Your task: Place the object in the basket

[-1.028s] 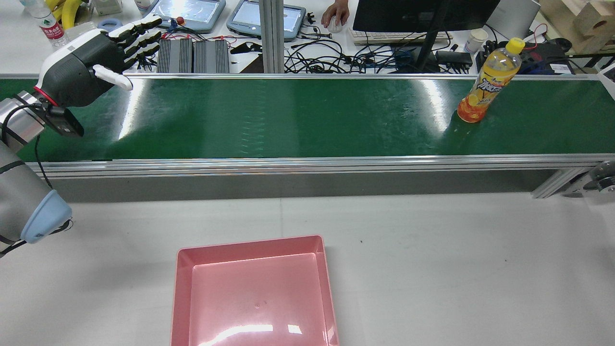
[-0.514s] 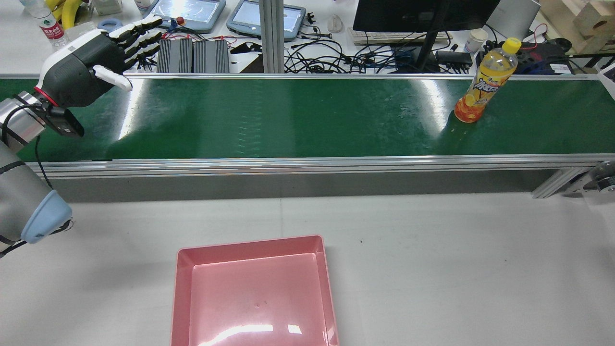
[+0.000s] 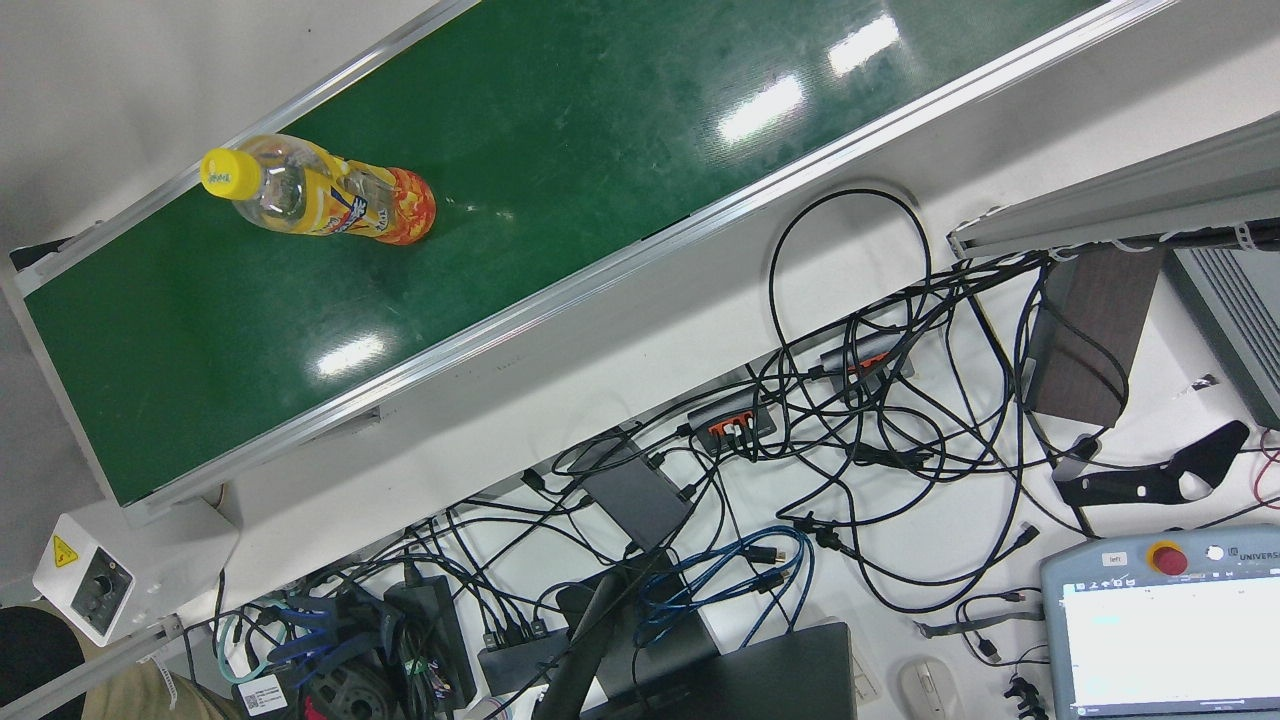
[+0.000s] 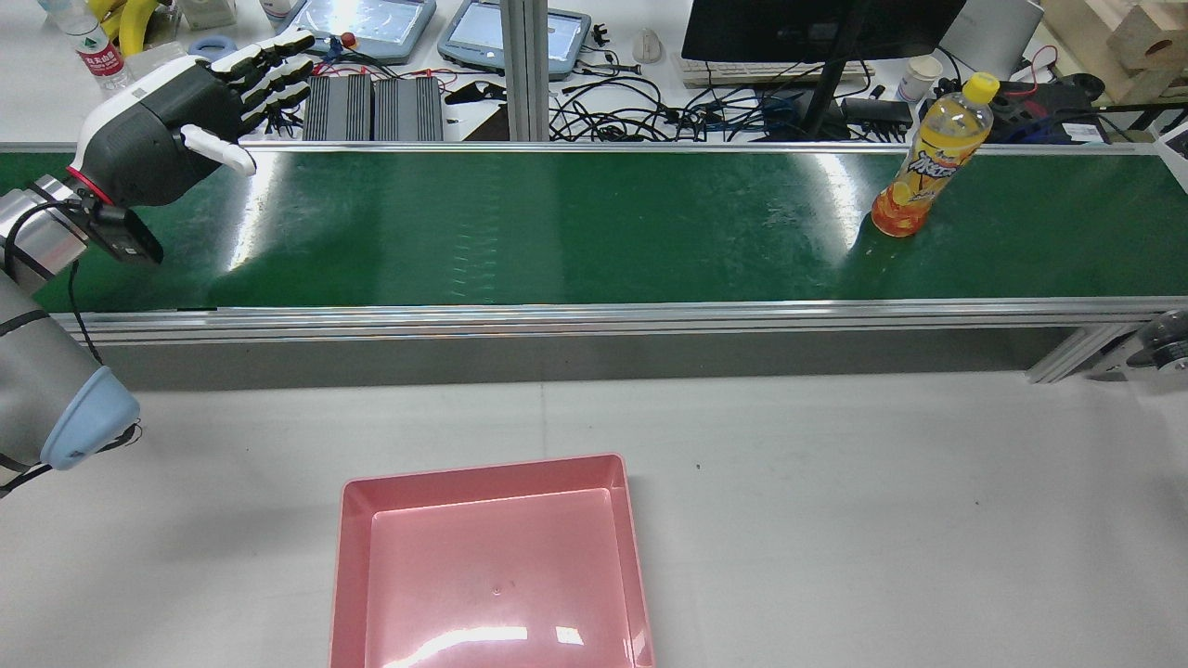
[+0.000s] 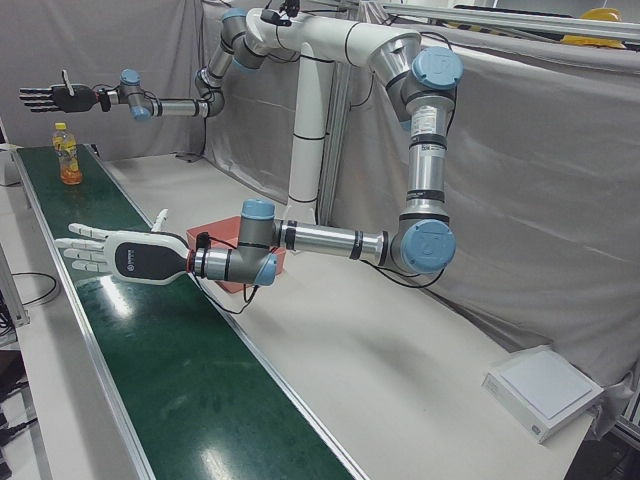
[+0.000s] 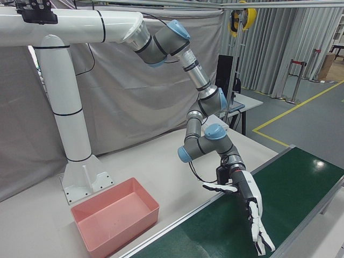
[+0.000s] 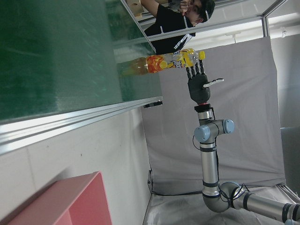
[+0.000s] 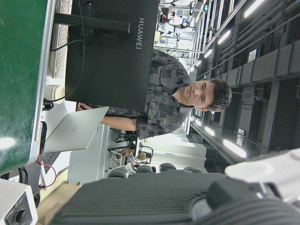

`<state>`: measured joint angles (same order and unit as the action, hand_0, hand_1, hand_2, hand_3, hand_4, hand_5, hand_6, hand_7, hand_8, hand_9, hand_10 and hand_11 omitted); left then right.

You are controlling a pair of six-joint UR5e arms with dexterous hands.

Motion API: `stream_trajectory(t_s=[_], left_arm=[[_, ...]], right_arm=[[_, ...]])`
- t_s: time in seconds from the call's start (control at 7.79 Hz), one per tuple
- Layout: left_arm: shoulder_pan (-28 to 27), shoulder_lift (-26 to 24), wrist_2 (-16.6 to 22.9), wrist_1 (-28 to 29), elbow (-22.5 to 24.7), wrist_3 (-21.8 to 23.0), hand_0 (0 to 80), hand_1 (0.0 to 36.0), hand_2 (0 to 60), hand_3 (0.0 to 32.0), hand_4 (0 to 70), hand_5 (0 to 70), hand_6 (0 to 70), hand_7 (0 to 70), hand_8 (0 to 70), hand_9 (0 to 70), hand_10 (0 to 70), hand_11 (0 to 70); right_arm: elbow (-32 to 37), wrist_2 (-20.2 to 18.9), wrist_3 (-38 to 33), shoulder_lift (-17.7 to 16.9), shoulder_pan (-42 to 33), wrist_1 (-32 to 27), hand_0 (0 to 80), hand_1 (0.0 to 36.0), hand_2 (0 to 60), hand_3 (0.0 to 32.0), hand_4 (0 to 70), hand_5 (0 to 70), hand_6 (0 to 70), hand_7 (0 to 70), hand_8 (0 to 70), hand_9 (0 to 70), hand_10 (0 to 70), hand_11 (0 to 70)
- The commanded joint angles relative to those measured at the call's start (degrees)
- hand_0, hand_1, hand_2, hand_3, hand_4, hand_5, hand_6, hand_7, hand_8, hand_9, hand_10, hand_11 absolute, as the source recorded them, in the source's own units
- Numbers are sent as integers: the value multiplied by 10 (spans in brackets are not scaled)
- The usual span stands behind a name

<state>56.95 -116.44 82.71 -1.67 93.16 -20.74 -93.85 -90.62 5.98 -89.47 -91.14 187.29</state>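
Bottle stands upright on the green belt, near its right end in the rear view, touching neither hand. Left hand hovers over the belt's opposite end, fingers spread wide, holding nothing. Right hand hangs above the belt beyond the bottle, fingers splayed, empty. Pink basket sits on the table, well apart from the belt.

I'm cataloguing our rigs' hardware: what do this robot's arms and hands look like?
Both arms are silver-grey tubes with light-blue joint caps. The left hand has a dark grey palm shell edged white, black fingers with white fronts, a red wrist ring and a black cable. The right hand looks similarly dark.
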Motion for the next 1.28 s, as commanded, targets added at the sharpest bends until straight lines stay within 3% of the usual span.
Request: stream_trajectory(t_s=[0.0, 1.16], left_arm=[[1, 0, 0, 0, 0, 1, 527, 53, 0, 32, 135, 103, 0, 0, 57, 60, 50, 84], [4, 2, 1, -1, 16, 8, 530, 57, 0, 28, 139, 105, 0, 0, 59, 63, 51, 87]], right_arm=[[0, 0, 0, 0, 0, 0, 0, 0, 0, 0, 0, 0, 0, 0, 0, 0, 0, 0], [0, 0, 0, 0, 0, 0, 0, 0, 0, 0, 0, 0, 0, 0, 0, 0, 0, 0]])
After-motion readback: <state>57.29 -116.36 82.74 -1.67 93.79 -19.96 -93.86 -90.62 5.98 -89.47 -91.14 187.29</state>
